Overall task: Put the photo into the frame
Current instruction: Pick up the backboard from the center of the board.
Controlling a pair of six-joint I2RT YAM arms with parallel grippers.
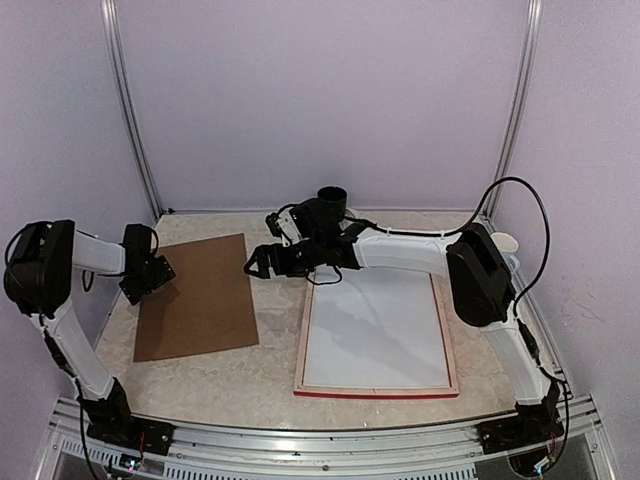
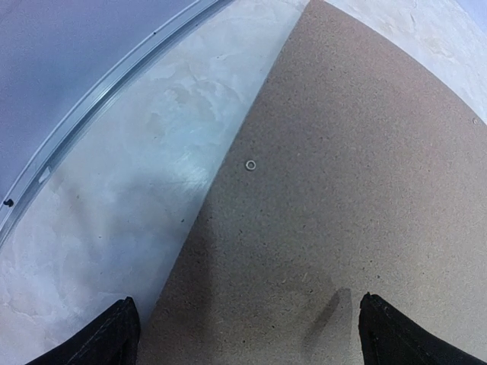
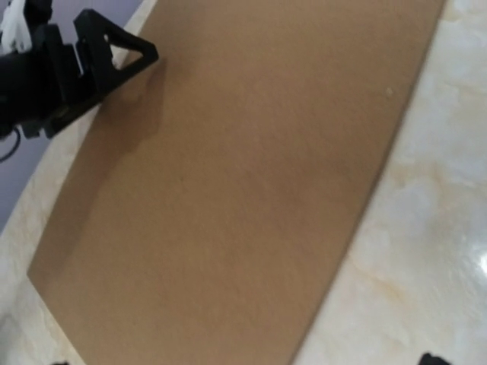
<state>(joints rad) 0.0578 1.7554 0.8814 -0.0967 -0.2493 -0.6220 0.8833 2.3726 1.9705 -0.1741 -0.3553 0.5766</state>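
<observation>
Top ext cam: high, behind arm bases, looks down on whole marbled tabletop (image 1: 270,385). L wrist cam: close above flat brown cardboard board (image 2: 342,190), L fingers (image 2: 106,338) at bottom corners. R wrist cam: farther back, same board, L fingers upper left.

Top view: soft, even overhead light with a lilac cast on the walls, dimmer toward the corners. The right arm (image 1: 400,250) drops a pale, diffuse shadow across the white sheet (image 1: 375,340), and the uprights bow slightly at the picture's edges. Left wrist view: crisp enough to show the grain of the brown board (image 2: 342,190), with a milky sheen on the tabletop (image 2: 114,198) and a soft shadow smudge low on the board. Right wrist view: warmer and blurry throughout, with a glare patch on the tabletop at the right edge and the left fingers (image 3: 114,53) throwing a faint shadow on the board.
</observation>
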